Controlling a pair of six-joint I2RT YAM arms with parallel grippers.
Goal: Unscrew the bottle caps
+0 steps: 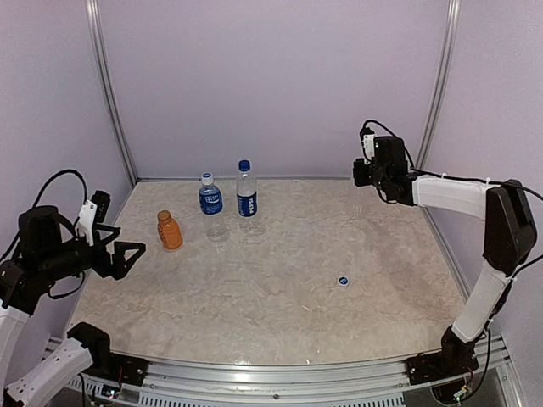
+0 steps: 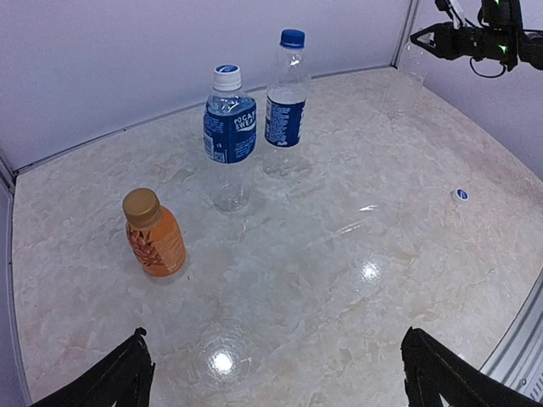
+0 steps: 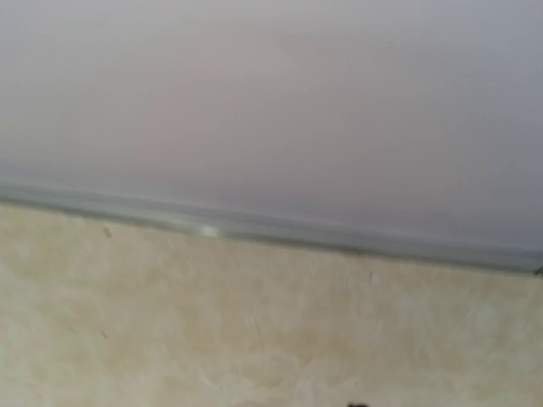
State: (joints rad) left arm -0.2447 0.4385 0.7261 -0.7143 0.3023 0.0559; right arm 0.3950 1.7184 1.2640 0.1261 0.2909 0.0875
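One cap (image 1: 343,281) lies loose on the desk (image 1: 280,326); three capped bottles (image 1: 210,203) likely await the released left fingers (image 2: 127,375), right fingers (image 2: 428,38) clenched aloft.

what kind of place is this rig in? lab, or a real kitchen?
Most likely a lab test cell, not a home: a plain walled booth with aluminium frame posts, a left arm and right arm bolted to a rail at the marble-look tabletop, and bottles staged on it.
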